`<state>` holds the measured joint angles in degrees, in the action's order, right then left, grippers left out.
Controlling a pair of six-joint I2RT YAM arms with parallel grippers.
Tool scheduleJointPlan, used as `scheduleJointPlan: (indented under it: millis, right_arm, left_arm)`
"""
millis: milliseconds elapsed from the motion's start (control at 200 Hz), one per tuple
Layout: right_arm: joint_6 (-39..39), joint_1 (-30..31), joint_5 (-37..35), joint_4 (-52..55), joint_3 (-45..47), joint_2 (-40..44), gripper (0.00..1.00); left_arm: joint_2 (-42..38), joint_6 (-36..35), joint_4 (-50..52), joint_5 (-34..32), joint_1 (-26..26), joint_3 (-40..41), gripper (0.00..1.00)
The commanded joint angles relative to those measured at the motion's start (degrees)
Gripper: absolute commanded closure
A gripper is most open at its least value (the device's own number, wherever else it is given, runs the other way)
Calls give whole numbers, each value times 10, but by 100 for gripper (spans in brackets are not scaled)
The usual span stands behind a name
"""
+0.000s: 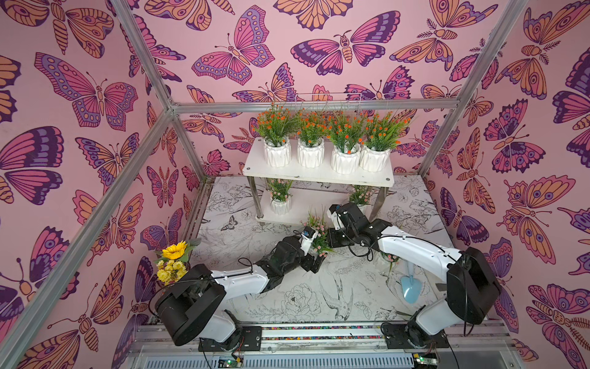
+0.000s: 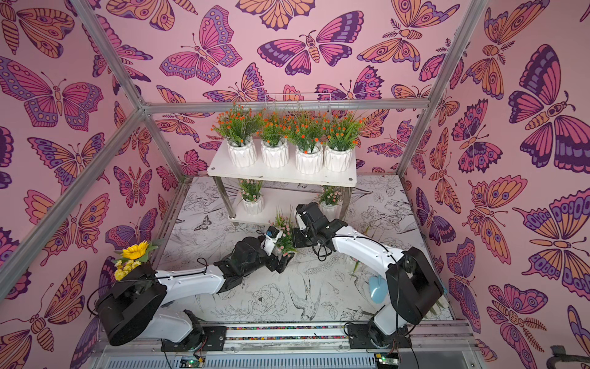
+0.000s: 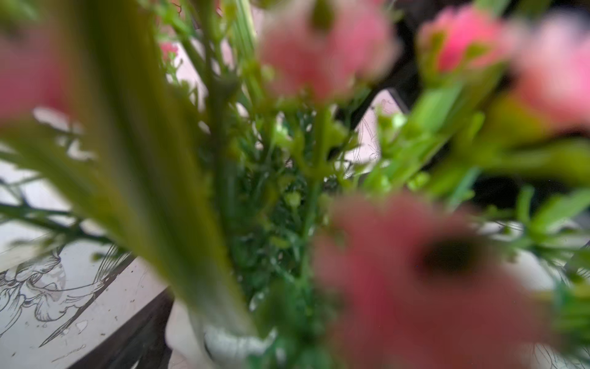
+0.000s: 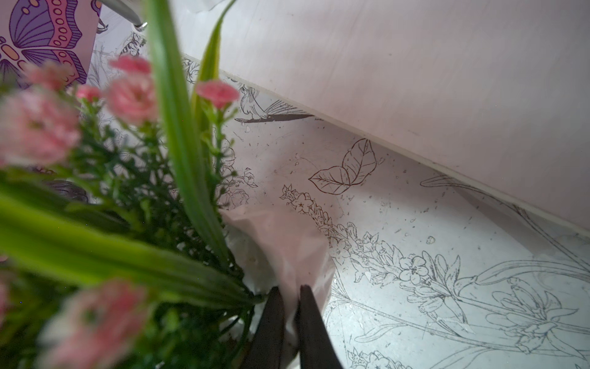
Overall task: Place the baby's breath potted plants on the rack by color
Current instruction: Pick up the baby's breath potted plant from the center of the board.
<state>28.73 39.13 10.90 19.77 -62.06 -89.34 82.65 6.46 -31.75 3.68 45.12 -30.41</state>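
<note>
1. My right pincer [image 4: 290,289] is pressed together on the white rim of a pink plant [image 1: 319,232]. In the right wrist view, its two dark tips pinch the pot edge between them.
2. My left pincer [image 1: 317,260] stands spread at that plant's 7 o'clock, low beside the pot. Its wrist view is filled with blurred pink blooms, and I see no grip there.
3. The held plant is just in front of the rack [image 1: 319,179], at the rack's 6 o'clock. I cannot tell whether the pot rests on the surface [image 1: 287,281] or hangs clear of it.
4. The plant has dense green sprigs, a few long grassy blades and small pink flowers, and it stands roughly upright in a white ribbed pot.
5. At the pincers' 12 o'clock, the top shelf carries four orange plants [image 1: 311,140] in a row. I judge that colour done.
6. The lower shelf [image 1: 306,204] holds two pink plants, one at its 9 o'clock end [image 1: 280,199] and one at its 3 o'clock end [image 1: 360,195], with a gap between them.
7. The held plant has yet to go on the shelf, and a fourth pink one is left after it. Green sprigs [image 1: 391,259] under my right arm, at 4 o'clock, may be that fourth plant, but they are mostly hidden.
</note>
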Motion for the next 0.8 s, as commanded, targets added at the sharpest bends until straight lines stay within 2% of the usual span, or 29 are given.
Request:
scheduleJointPlan:
  millis: [0,230,451,796]
  right_arm:
    - [14,1,33,-45,3,24,100]
    - [31,1,49,-66,18,27,100]
    - [37,1,47,-73,25,30,100]
    - [34,1,40,-72,25,36,100]
  left_arm:
    - [10,0,-48,14,3,-5,1]
    - [24,0,-105,8,3,10,3]
    - [43,1,-107,12,3,7,8]
    - [59,-1,-78,1,3,-2,4]
